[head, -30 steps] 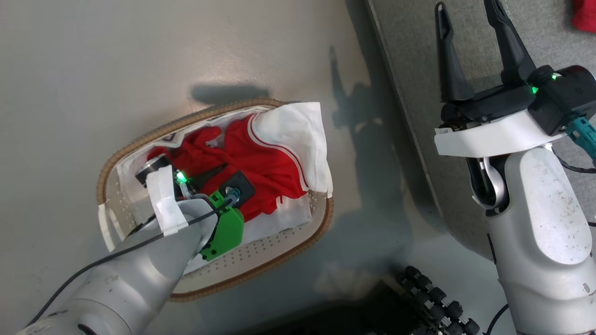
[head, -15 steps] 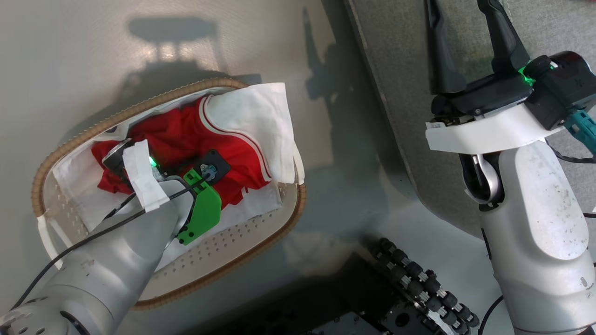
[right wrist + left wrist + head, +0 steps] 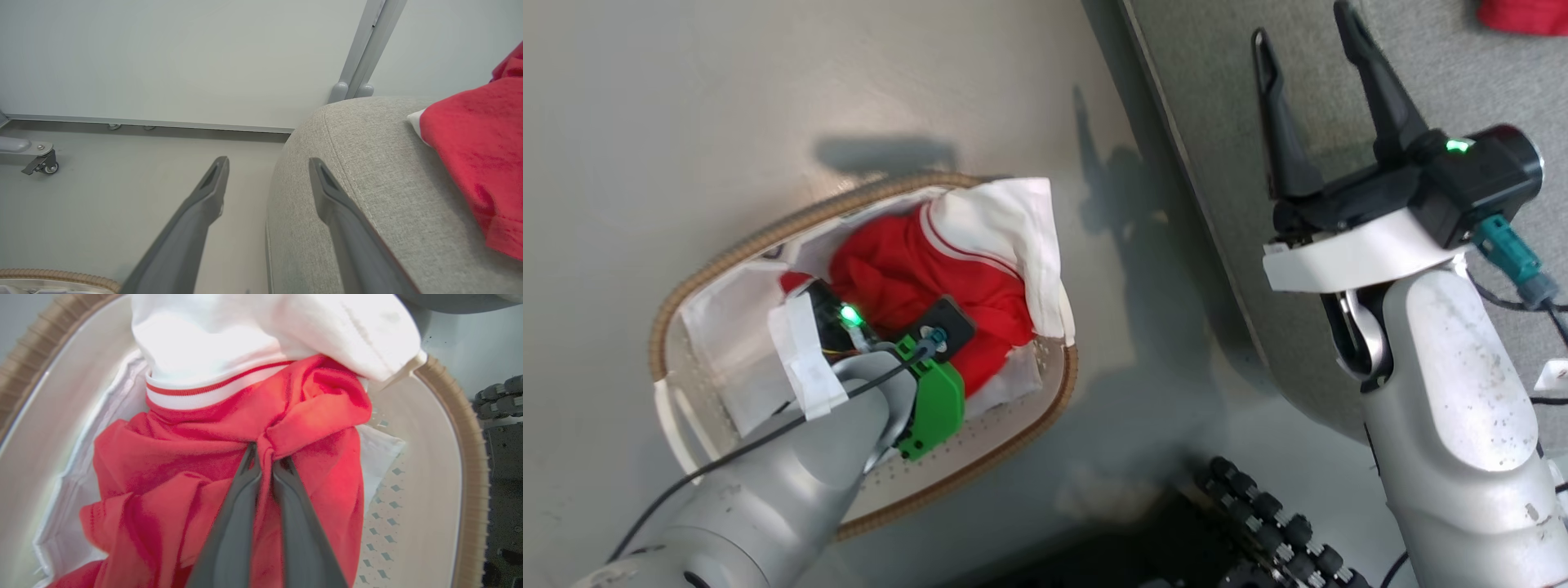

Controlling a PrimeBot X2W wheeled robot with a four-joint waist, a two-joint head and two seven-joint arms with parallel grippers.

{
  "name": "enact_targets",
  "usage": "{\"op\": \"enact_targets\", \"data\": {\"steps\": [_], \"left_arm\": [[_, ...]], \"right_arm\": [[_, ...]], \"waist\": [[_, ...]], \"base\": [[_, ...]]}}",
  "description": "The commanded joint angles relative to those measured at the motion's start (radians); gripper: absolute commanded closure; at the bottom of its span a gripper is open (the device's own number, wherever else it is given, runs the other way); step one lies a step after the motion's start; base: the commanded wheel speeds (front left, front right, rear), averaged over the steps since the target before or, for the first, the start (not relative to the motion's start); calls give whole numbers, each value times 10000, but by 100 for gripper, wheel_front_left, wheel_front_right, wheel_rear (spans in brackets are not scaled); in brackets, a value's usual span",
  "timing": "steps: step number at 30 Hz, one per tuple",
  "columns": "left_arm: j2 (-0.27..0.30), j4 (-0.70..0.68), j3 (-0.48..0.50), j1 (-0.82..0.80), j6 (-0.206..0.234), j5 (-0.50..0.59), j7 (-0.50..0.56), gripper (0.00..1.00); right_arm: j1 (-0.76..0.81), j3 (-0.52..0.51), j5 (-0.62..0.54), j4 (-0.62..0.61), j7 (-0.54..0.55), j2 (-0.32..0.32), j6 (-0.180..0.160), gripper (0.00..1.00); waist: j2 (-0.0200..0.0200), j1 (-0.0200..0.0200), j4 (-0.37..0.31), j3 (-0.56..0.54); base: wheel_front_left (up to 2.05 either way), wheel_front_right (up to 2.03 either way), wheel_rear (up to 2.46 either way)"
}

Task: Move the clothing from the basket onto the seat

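A fold of the clothing (image 3: 184, 457) is pinched at the tips of the left gripper (image 3: 264, 452); the right gripper (image 3: 268, 163) is held spread wide.

1. Clothing (image 3: 907, 269): crumpled red garment with white striped trim, bunched inside the basket, left of centre.
2. Second red garment (image 3: 1523, 15): lying on the seat, upper right corner.
3. Basket (image 3: 980, 437): oval, cream, perforated, brown-rimmed, lower left.
4. Seat (image 3: 1225, 98): grey fabric, upper right.
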Motion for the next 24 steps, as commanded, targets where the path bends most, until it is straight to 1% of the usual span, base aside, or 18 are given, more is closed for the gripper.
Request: {"op": "enact_targets", "data": {"steps": [1, 4, 7, 8, 13, 17, 24], "left_arm": [[-96, -70, -4, 202, -27, -149, -195, 100], [-292, -361, 91, 406, -27, -307, -468, 100], [-291, -796, 299, 510, -27, -340, -569, 100], [-257, -1146, 470, 531, 13, -323, -579, 100], [261, -2746, 1214, 950, 254, 72, -558, 100], [629, -3798, 1738, 1206, 320, 439, -560, 100], [1143, -4968, 2348, 1035, 247, 995, -560, 100]], "right_arm": [[262, -75, -148, 96, -49, -34, -10, 0], [588, -179, -431, 278, -49, -36, -10, 0], [891, -280, -632, 435, -48, -37, -10, 0], [1019, -311, -671, 501, -49, -39, -10, 0], [1669, -394, -796, 763, -49, -39, -10, 0], [2226, -413, -897, 995, -49, -37, -10, 0], [3153, -333, -994, 1351, -49, -37, -10, 0]], "waist": [[0, -1, 612, -1055], [0, -1, 941, -1835], [0, -1, 1223, -2574], [0, -1, 1317, -2852], [0, -1, 1606, -4125], [0, -1, 1767, -5136], [0, -1, 1987, -6679]], "base": [[0, 0, 0], [0, 0, 0], [0, 0, 0], [0, 0, 0], [0, 0, 0], [0, 0, 0], [0, 0, 0]]}}
